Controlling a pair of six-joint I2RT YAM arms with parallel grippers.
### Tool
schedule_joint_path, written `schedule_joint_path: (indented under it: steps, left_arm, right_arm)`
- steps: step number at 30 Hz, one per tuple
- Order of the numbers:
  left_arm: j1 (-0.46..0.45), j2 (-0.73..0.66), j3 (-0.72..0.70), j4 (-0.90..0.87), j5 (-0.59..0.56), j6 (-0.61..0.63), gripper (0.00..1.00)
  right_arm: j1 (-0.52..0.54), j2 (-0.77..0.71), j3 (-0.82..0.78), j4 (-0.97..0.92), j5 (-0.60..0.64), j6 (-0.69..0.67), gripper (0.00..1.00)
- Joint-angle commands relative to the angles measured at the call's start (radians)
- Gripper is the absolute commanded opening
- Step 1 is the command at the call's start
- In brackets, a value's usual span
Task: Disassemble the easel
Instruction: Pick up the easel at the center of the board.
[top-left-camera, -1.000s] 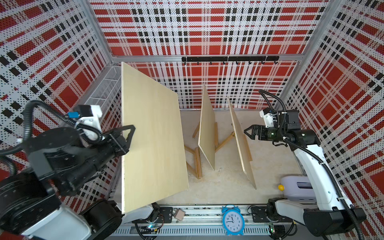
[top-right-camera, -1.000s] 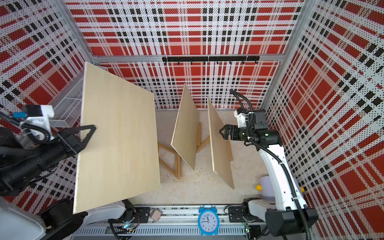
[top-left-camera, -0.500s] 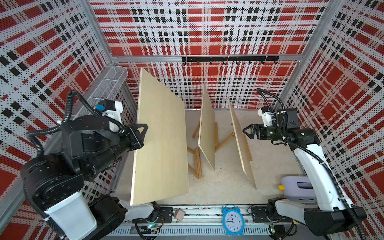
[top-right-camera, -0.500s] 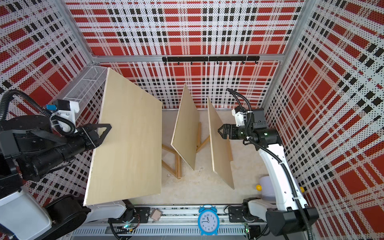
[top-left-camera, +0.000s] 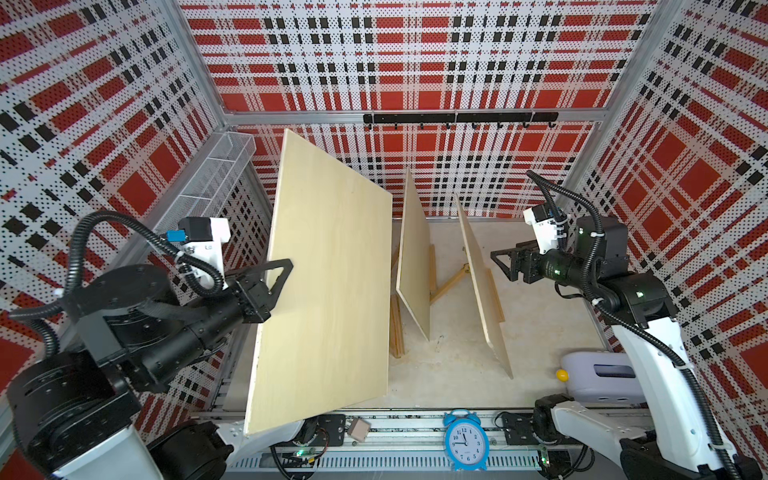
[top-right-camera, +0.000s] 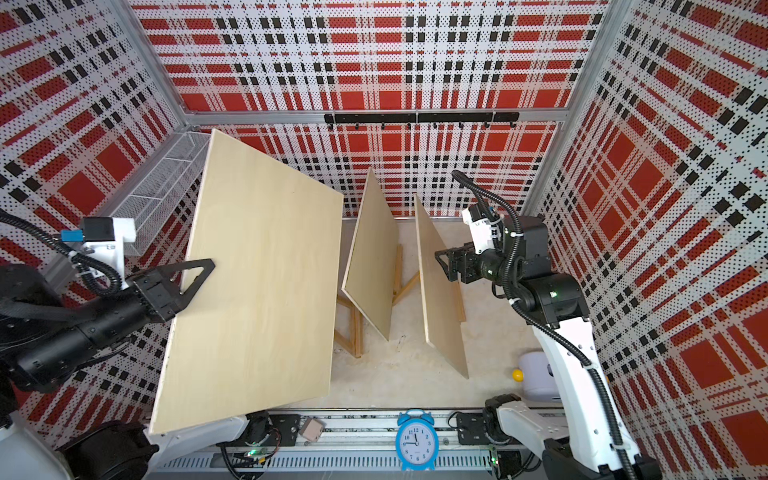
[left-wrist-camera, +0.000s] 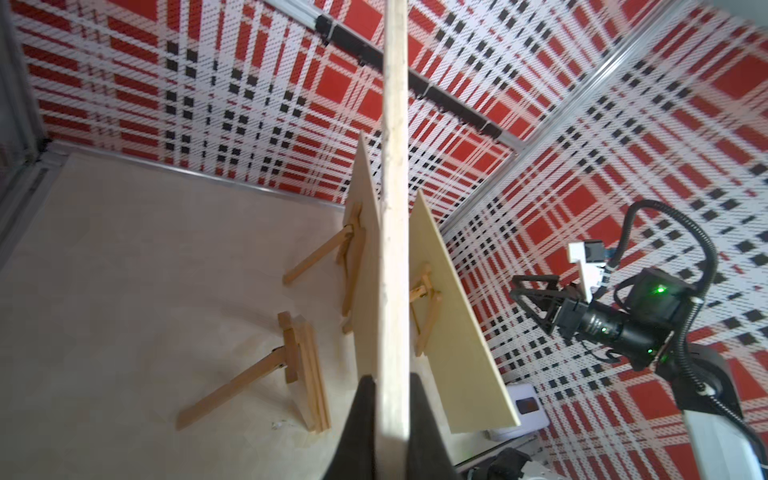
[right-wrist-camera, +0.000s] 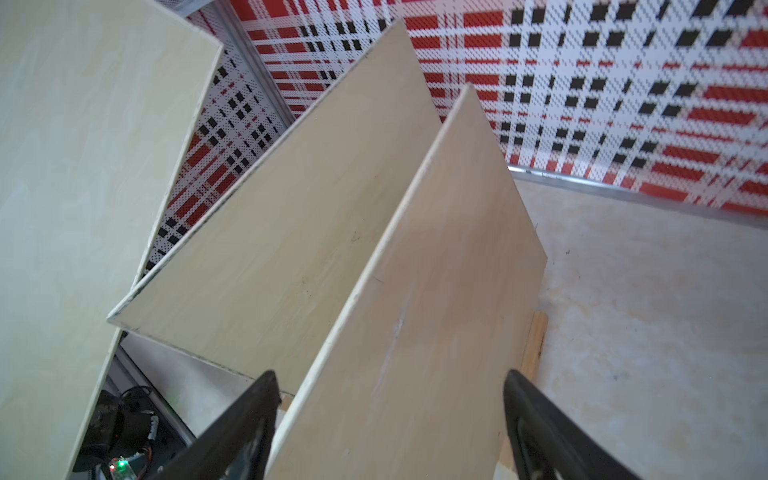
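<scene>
The left jaws have carried the large board (top-left-camera: 328, 291) nearer the middle board (top-left-camera: 413, 257).

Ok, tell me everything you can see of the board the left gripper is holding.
The board is a large, thin rectangular sheet of pale, plywood-like wood, plain. It is held up on edge, tilted, on the robot's left. The left gripper is shut on one long edge, about midway; the left wrist view shows that edge pinched between both fingers. Nothing else is seen touching it, and it hangs apart from the next board.
</scene>
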Motion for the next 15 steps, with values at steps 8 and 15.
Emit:
schedule_joint_path:
  steps: [8,15]
  left_arm:
    - [0.001,-0.083,-0.031,0.536,0.031,-0.007,0.0]
    - [0.004,-0.127,-0.073,0.666,0.012,0.018,0.0]
  right_arm:
    - [0.436,0.042,0.107,-0.021,0.241,-0.149,0.8]
    - [0.644,0.053,0.064,-0.003,0.348,-0.168,0.73]
